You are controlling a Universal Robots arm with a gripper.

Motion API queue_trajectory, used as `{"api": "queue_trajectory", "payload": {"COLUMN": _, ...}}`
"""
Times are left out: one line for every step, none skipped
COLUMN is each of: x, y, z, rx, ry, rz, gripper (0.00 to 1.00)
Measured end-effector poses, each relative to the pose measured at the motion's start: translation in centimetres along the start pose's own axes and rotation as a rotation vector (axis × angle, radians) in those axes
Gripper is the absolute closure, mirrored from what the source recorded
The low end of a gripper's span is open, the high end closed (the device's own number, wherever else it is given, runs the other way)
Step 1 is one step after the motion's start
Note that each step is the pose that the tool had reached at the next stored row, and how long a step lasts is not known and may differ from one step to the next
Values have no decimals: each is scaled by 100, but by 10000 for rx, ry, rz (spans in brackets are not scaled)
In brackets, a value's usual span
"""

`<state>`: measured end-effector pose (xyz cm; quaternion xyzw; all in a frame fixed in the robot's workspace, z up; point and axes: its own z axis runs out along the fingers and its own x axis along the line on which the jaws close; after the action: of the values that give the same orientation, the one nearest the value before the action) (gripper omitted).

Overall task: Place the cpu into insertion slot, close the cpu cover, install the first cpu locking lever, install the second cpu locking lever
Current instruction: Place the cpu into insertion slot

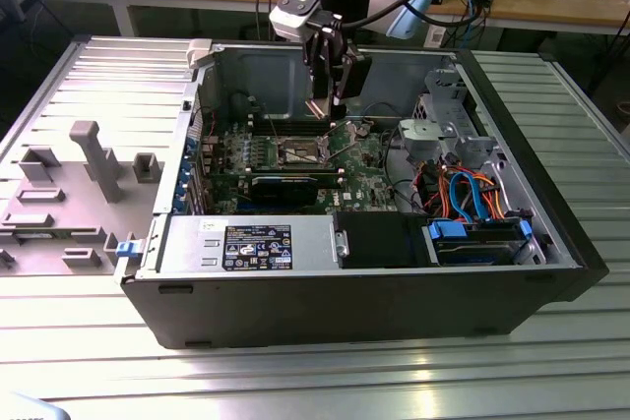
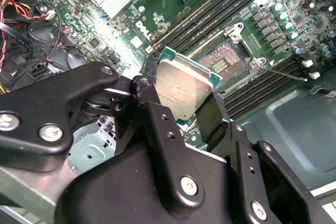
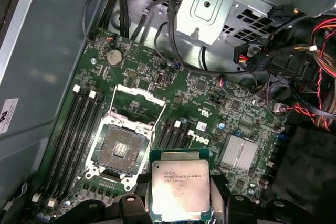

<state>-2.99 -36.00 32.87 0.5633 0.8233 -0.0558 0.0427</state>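
My gripper [image 1: 328, 103] hangs inside the open computer case, shut on the cpu [image 3: 180, 184], a thin square chip with a pale metal face. Its black fingers [image 2: 152, 103] clamp two opposite edges of the cpu [image 2: 184, 90]. The insertion slot [image 3: 121, 149] is bare, with a dark pin field and a silvery rim on the green board. The held chip is above the board and just beside the insertion slot [image 2: 223, 61], apart from it. The cpu cover [image 3: 139, 94], a thin silvery frame, is swung open off the socket. In the exterior view the insertion slot [image 1: 298, 154] lies below the gripper.
Long memory slots [image 3: 73, 129] flank the socket on both sides. A finned heat sink [image 3: 239, 154] and a black card [image 1: 285, 186] sit nearby. A metal drive cage [image 1: 448, 120], coloured cables [image 1: 463, 194] and the power supply [image 1: 246, 243] crowd the case. Grey fixtures [image 1: 94, 159] stand on the table.
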Motion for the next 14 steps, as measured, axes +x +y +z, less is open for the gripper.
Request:
{"api": "queue_trajectory", "payload": {"x": 0, "y": 0, "z": 0, "rx": 4, "ry": -5, "rz": 10, "gripper": 45}}
{"api": "queue_trajectory", "payload": {"x": 0, "y": 0, "z": 0, "rx": 7, "ry": -9, "rz": 20, "gripper": 45}}
{"api": "queue_trajectory", "payload": {"x": 0, "y": 0, "z": 0, "rx": 9, "ry": -12, "rz": 26, "gripper": 45}}
{"api": "queue_trajectory", "payload": {"x": 0, "y": 0, "z": 1, "rx": 11, "ry": -15, "rz": 36, "gripper": 45}}
{"api": "queue_trajectory", "payload": {"x": 0, "y": 0, "z": 1, "rx": 14, "ry": -17, "rz": 43, "gripper": 45}}
{"api": "queue_trajectory", "payload": {"x": 0, "y": 0, "z": 1, "rx": 16, "ry": -20, "rz": 49, "gripper": 45}}
{"api": "queue_trajectory", "payload": {"x": 0, "y": 0, "z": 1, "rx": 19, "ry": -23, "rz": 57, "gripper": 45}}
{"api": "queue_trajectory", "payload": {"x": 0, "y": 0, "z": 1, "rx": 20, "ry": -26, "rz": 63, "gripper": 45}}
{"api": "queue_trajectory", "payload": {"x": 0, "y": 0, "z": 1, "rx": 23, "ry": -30, "rz": 68, "gripper": 45}}
{"api": "queue_trajectory", "payload": {"x": 0, "y": 0, "z": 1, "rx": 24, "ry": -32, "rz": 75, "gripper": 45}}
{"api": "queue_trajectory", "payload": {"x": 0, "y": 0, "z": 2, "rx": 26, "ry": -35, "rz": 82, "gripper": 45}}
{"api": "queue_trajectory", "payload": {"x": 0, "y": 0, "z": 2, "rx": 29, "ry": -38, "rz": 87, "gripper": 45}}
{"api": "queue_trajectory", "payload": {"x": 0, "y": 0, "z": 2, "rx": 31, "ry": -42, "rz": 97, "gripper": 45}}
{"api": "queue_trajectory", "payload": {"x": 0, "y": 0, "z": 2, "rx": 34, "ry": -45, "rz": 105, "gripper": 45}}
